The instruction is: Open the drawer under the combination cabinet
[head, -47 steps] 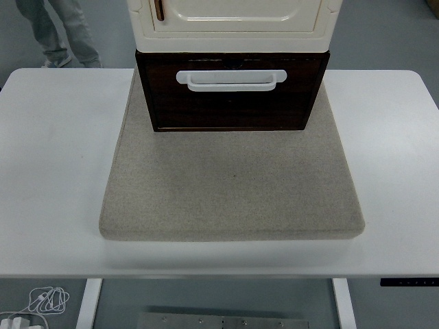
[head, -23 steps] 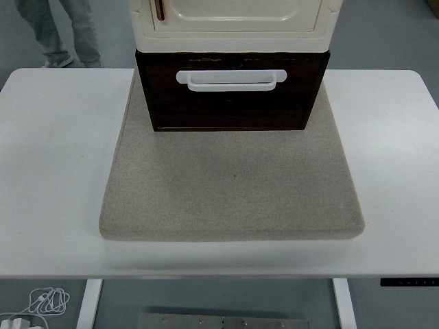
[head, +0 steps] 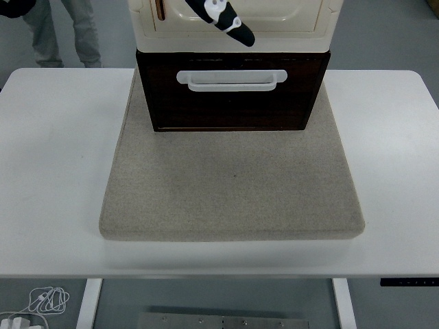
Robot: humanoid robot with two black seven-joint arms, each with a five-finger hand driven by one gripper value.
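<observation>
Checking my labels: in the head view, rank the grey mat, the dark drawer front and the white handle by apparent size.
1. Grey mat, largest.
2. Dark drawer front.
3. White handle, smallest.

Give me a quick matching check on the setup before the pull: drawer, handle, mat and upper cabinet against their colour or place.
Things:
1. drawer
2. handle
3. mat
4. upper cabinet

Descriptions:
A. white, across the upper part of the drawer front
B. dark brown, at the bottom of the stack
C. grey-beige, flat on the white table
D. cream, sitting on top of the drawer

Pairs: 1-B, 2-A, 3-C, 4-D
</observation>
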